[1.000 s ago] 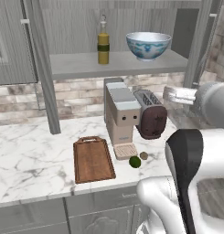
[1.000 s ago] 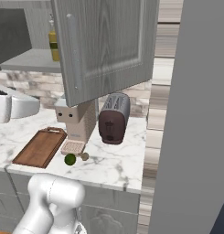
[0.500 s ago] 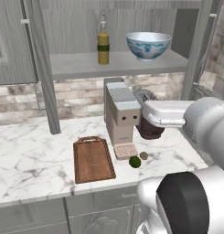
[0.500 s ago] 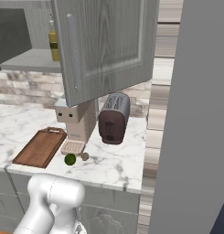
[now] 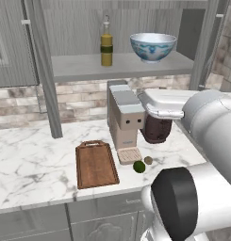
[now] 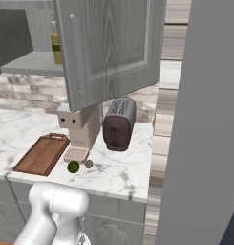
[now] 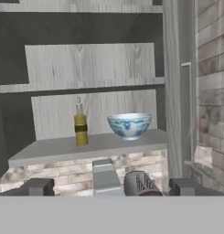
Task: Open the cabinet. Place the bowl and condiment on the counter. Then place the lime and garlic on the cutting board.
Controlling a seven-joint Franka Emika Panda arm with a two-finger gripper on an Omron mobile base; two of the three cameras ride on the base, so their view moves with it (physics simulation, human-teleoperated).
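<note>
Gripper (image 7: 109, 186) jaws spread wide, empty, below the open cabinet (image 6: 109, 48) shelf, where bowl (image 7: 129, 124) sits at 3 o'clock of condiment (image 7: 80, 126).

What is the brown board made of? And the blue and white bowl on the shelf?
The cutting board looks like dark wood, matte, with lengthwise grain streaks. The bowl looks like glazed ceramic: smooth white inside, painted blue pattern outside. Being rendered, it could equally pass for plastic.
</note>
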